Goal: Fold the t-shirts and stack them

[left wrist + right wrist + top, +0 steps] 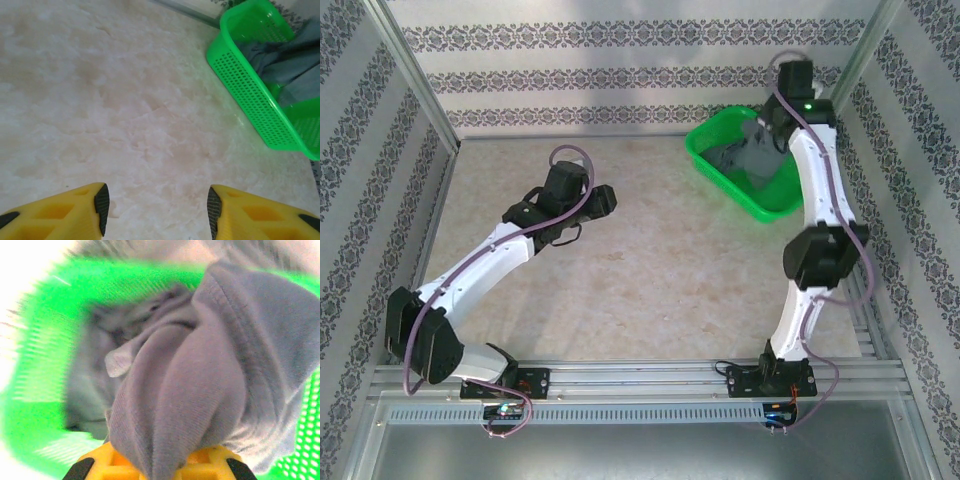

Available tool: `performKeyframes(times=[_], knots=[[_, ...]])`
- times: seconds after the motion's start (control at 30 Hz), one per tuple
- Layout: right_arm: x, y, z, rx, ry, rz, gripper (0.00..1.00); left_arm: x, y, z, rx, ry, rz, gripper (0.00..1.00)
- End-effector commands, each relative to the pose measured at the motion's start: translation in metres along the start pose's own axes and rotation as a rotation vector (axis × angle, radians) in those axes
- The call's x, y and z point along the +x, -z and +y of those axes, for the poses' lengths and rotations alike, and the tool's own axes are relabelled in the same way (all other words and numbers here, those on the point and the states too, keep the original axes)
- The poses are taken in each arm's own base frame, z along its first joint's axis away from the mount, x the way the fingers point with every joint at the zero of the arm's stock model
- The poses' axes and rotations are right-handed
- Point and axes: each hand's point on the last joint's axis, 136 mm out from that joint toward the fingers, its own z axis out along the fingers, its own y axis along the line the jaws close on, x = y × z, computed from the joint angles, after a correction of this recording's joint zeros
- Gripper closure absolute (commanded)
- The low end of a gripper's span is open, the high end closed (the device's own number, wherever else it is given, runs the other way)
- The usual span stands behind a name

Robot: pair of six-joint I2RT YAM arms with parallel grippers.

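Found the right fingers [100, 465] clamped together on a thick bunch of the shirts [200, 390], with grey cloth bulging up and out from between the yellow tips. Saw the rest of the shirts heaped inside the basket [35, 365], with its green mesh wall, blurred, curving round the cloth from 7 o'clock over the top to 4 o'clock in the right wrist view. Noted a small pale flap [117, 362] sticking out at about 9 o'clock of the gripped fold.

Found the left fingers [101, 207] parted, with a fair gap between the black pads and nothing in it but bare table [125, 100] beneath. Saw the basket at 2 o'clock in that view, well apart from the fingers, with grey cloth slumped inside it.

From above, placed the basket at 1 o'clock of the table, near the back wall, with the shirts lying in it. Placed the right gripper [765, 125] up above the basket with the cloth in its grip, its arm running up the 3 o'clock side of the table. Placed the left gripper [605, 200] at roughly 10 o'clock of the table's middle, pointing toward 3 o'clock, over bare tabletop.
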Motion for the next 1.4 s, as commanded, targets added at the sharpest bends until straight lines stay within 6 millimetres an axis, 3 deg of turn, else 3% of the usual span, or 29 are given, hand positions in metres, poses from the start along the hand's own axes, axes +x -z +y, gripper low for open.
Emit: performKeyframes(times=[0.0,0.1,0.2,0.3,0.37,0.47,0.57,0.63,0.7,0.73,0.8,0.93,1.03,1.17,1.27,1.37], knots=[[-0.076,0.110,0.051,-0.205,0.016,-0.305,1.00,0.001,0.012,0.019,-0.092,-0.028,-0.007,0.46],[-0.094,0.179,0.093,-0.360,0.063,-0.427,1.00,-0.004,0.021,0.029,-0.126,-0.027,-0.024,0.46],[-0.095,0.240,0.129,-0.487,0.117,-0.515,1.00,-0.007,0.033,0.039,-0.159,-0.026,-0.044,0.46],[-0.070,0.278,0.162,-0.570,0.169,-0.531,1.00,-0.010,0.048,0.052,-0.205,-0.021,-0.071,0.45],[-0.042,0.282,0.182,-0.606,0.201,-0.478,1.00,-0.010,0.059,0.062,-0.234,-0.011,-0.089,0.45],[0.033,0.268,0.217,-0.641,0.284,-0.333,1.00,-0.011,0.076,0.076,-0.273,0.007,-0.115,0.43],[0.133,0.241,0.249,-0.689,0.352,-0.120,1.00,-0.009,0.093,0.090,-0.312,0.023,-0.128,0.40],[0.215,0.219,0.268,-0.735,0.438,0.077,0.68,-0.007,0.105,0.100,-0.340,0.032,-0.134,0.38],[0.286,0.202,0.274,-0.758,0.545,0.286,0.51,-0.001,0.114,0.108,-0.361,0.044,-0.128,0.37],[0.311,0.194,0.269,-0.728,0.591,0.367,0.48,0.002,0.118,0.111,-0.365,0.051,-0.124,0.36],[0.334,0.187,0.256,-0.697,0.638,0.433,0.45,0.012,0.122,0.117,-0.372,0.065,-0.104,0.35],[0.332,0.173,0.218,-0.667,0.585,0.420,0.40,0.039,0.116,0.124,-0.356,0.105,-0.027,0.33],[0.340,0.142,0.160,-0.555,0.480,0.501,0.43,0.060,0.101,0.122,-0.303,0.139,0.042,0.33],[0.366,0.105,0.057,-0.361,0.341,0.607,0.48,0.085,0.071,0.113,-0.229,0.182,0.147,0.35],[0.389,0.090,-0.013,-0.232,0.263,0.693,0.48,0.104,0.043,0.099,-0.167,0.189,0.229,0.35],[0.405,0.086,-0.052,-0.173,0.216,0.752,0.46,0.122,0.014,0.078,-0.125,0.146,0.297,0.32]])
